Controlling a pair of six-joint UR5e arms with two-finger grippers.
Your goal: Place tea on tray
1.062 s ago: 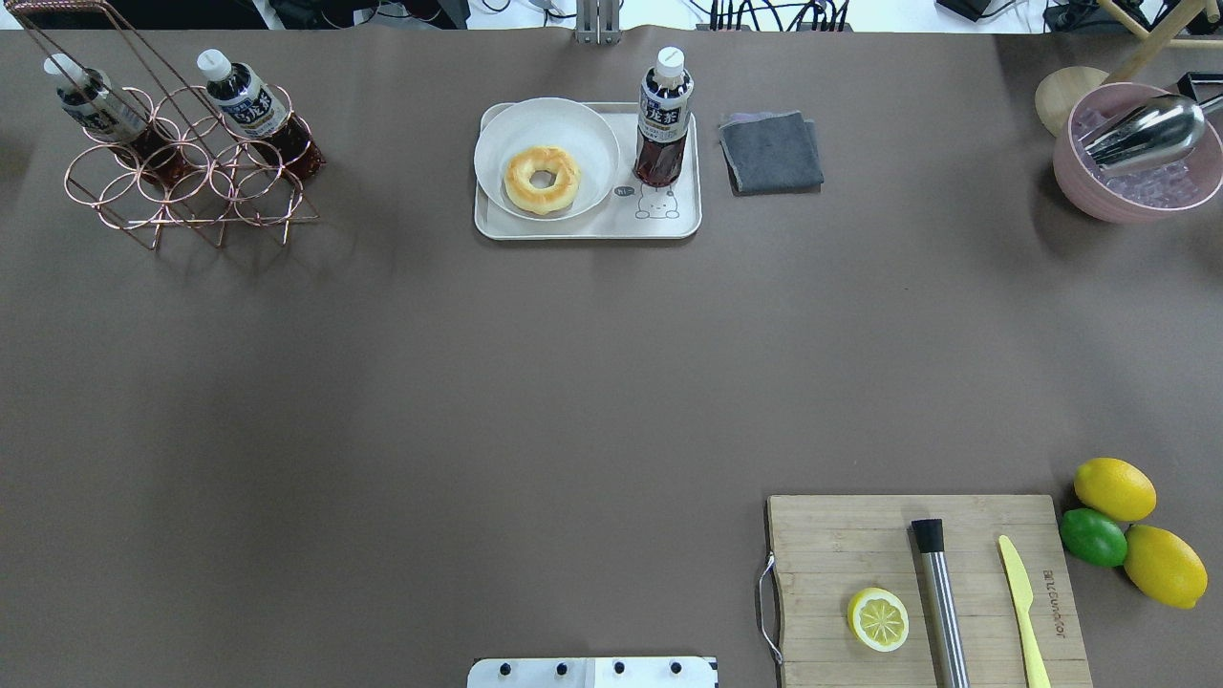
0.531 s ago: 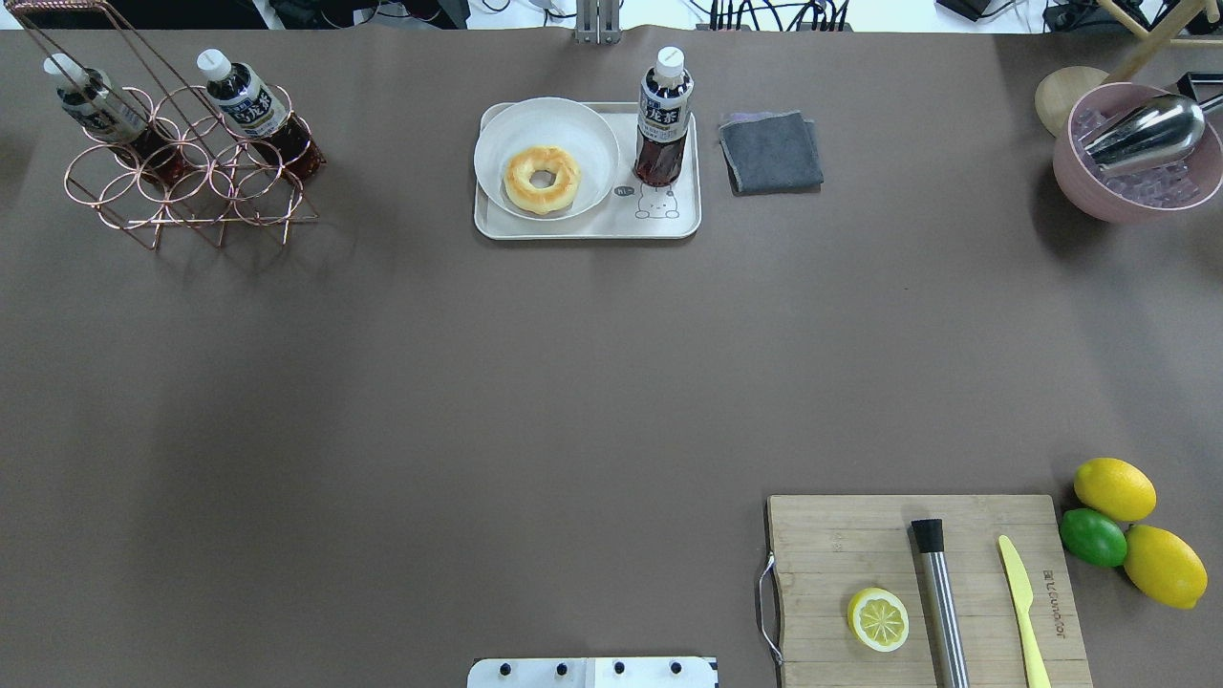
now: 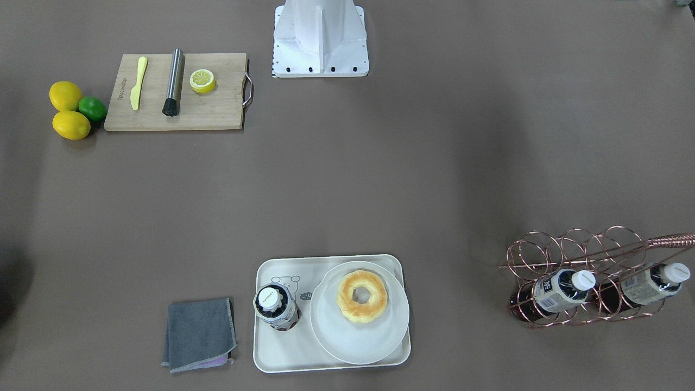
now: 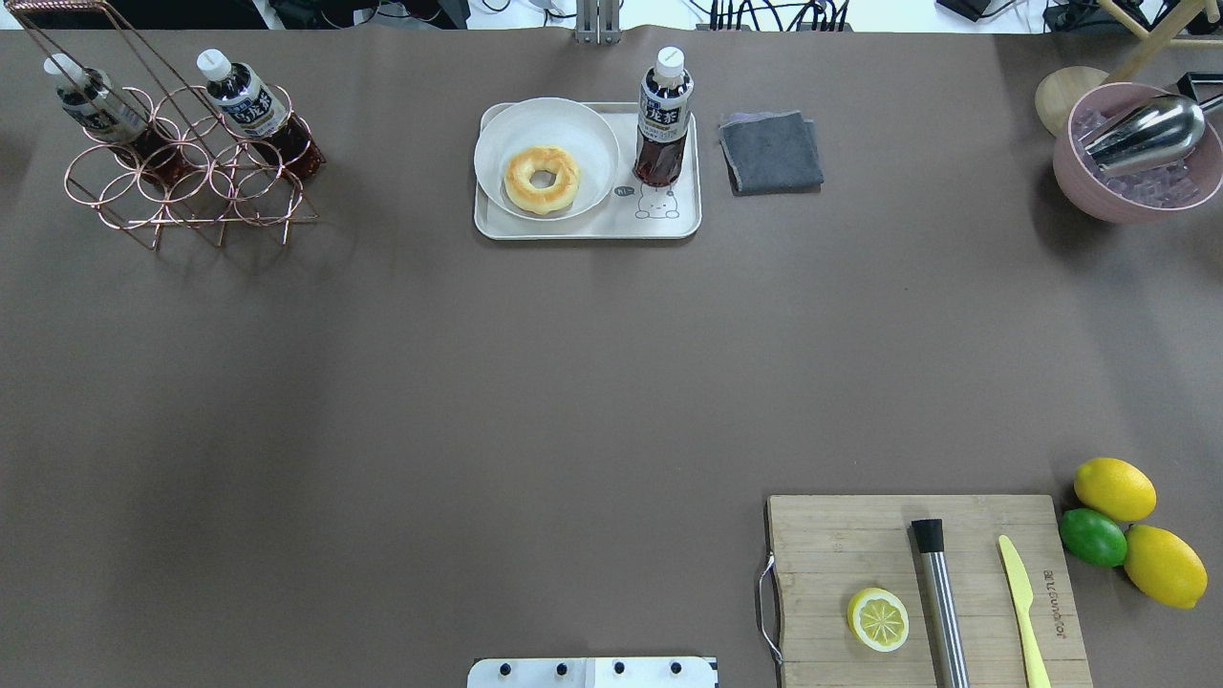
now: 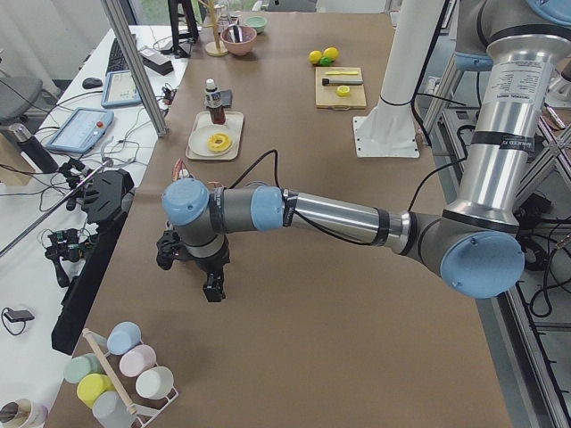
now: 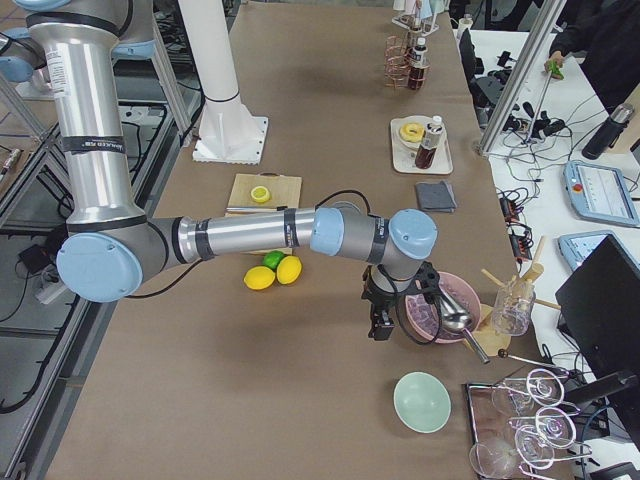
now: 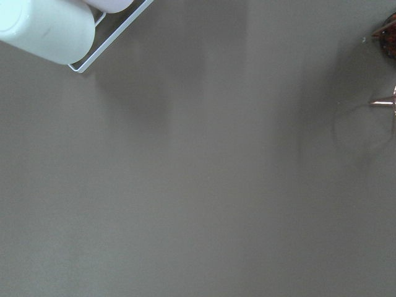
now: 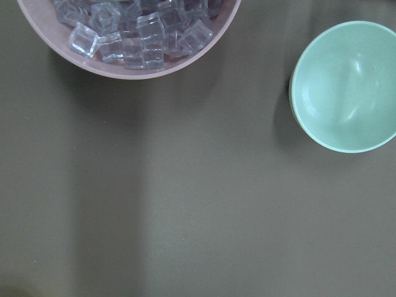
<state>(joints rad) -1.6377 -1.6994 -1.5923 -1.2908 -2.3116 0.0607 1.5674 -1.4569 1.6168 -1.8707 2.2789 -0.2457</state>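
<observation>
Standing upright on the cream-white rounded plastic tray (image 4: 585,228), the small clear white-capped tea bottle (image 4: 662,124) partly hides its cartoon bear (image 3: 291,280); well off the tray, whether the jaws of left gripper (image 5: 214,292) and right gripper (image 6: 378,326) are apart or together cannot be told.

A robotics lab. A silver-and-blue robot arm (image 6: 250,235) spans a brown-covered table (image 6: 250,400) beside a grey touchscreen pendant (image 6: 600,193).

tea (image 4: 663,119) label print unreadable, knife (image 4: 1022,597) lettering illegible
</observation>
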